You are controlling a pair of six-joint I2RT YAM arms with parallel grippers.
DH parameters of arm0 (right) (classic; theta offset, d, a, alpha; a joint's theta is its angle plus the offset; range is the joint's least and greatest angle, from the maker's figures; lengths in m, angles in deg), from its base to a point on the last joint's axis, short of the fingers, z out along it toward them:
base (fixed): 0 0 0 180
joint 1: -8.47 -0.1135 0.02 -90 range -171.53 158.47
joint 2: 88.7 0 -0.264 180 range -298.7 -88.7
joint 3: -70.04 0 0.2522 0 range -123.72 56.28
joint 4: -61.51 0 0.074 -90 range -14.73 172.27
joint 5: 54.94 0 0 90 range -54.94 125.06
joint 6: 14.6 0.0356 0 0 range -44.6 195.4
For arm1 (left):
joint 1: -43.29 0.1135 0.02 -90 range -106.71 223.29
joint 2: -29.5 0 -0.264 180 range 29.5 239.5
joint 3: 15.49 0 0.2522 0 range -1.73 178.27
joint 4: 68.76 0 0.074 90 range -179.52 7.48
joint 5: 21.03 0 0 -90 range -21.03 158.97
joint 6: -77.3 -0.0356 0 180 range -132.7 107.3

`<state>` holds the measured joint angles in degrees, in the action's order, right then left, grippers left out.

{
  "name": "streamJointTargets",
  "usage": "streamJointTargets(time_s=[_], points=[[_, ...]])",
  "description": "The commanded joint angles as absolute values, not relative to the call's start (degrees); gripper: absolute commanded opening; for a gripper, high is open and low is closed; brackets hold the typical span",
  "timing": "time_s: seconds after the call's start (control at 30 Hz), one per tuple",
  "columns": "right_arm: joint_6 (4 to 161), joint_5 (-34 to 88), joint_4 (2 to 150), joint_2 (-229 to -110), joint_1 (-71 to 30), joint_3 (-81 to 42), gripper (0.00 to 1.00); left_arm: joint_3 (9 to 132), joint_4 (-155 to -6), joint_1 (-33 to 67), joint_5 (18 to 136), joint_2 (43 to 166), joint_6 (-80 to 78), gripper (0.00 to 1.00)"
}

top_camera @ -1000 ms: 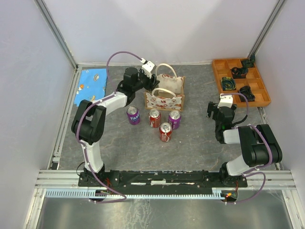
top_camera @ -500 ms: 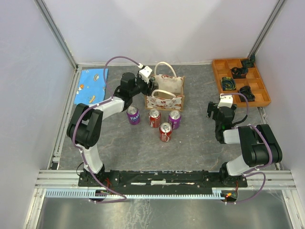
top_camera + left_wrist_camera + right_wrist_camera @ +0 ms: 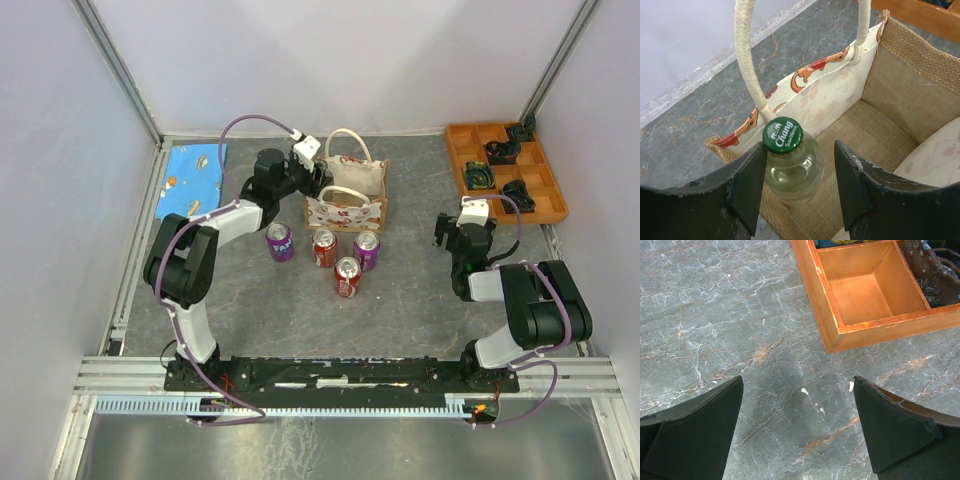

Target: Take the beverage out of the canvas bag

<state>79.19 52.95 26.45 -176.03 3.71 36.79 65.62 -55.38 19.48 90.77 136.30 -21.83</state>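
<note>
The left claw [image 3: 799, 167] is spread either side of the green-capped bottle [image 3: 783, 135] standing inside the canvas bag [image 3: 900, 90]. The right claw [image 3: 797, 407] hangs spread above the surface [image 3: 715, 315].

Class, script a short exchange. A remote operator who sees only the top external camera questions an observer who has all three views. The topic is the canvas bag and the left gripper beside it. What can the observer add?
Operator: From above I can't make out what is inside the canvas bag. What is in there?
Observer: A clear bottle with a green Chang cap stands upright in one corner, by the foot of a handle.
Operator: Has the left gripper gripped it?
Observer: No. The jaws are open, with one finger on each side of the bottle's neck.
</note>
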Motion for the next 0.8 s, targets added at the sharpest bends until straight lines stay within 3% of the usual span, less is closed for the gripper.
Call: streamJointTargets(time_s=[0.0, 0.77], points=[[79.59, 53.34, 24.65, -175.36, 3.90, 35.80, 0.99, 70.08, -52.37, 19.47, 93.41, 138.19, -21.90, 0.62], [79.56, 53.33, 24.64, -175.34, 3.90, 35.80, 0.99, 71.15, -59.00, 19.41, 91.01, 140.70, -24.86, 0.54]])
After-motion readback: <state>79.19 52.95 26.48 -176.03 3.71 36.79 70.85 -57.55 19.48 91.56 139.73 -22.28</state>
